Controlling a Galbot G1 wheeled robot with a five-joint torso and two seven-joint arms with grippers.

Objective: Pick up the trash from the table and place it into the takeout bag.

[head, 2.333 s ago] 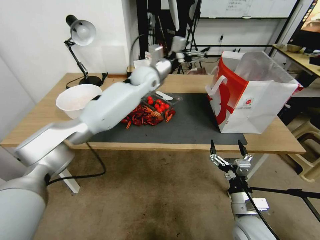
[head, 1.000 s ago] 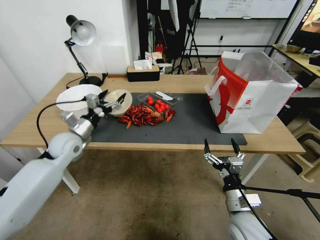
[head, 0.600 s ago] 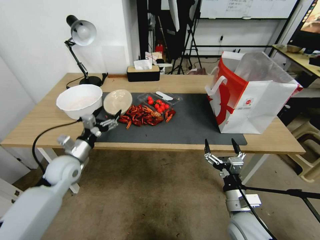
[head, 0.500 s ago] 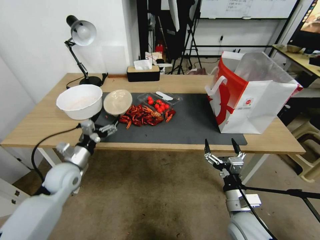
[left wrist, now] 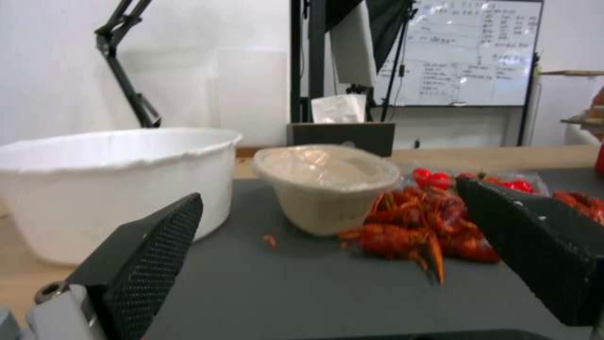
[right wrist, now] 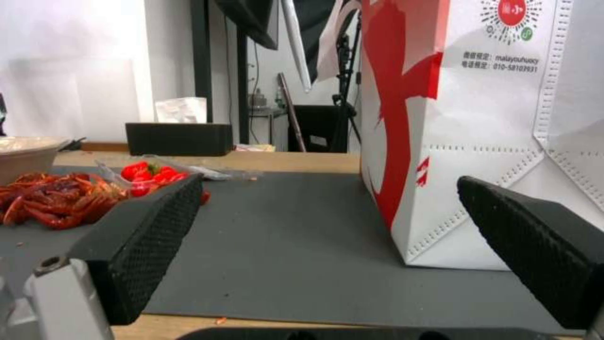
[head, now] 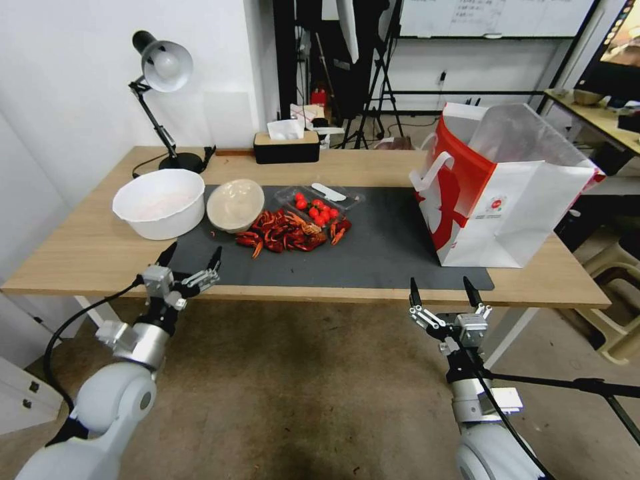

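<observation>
Both my pincers, left pincer [head: 189, 261] and right pincer [head: 443, 291], hang wide open and empty at lower frame, so reaching the beige bowl [head: 235, 204] at centre-left may scatter the crayfish [head: 287, 233].

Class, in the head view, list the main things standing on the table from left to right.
White bowl → beige round bowl → crayfish shells → tray of cherry tomatoes → takeout bag.
</observation>
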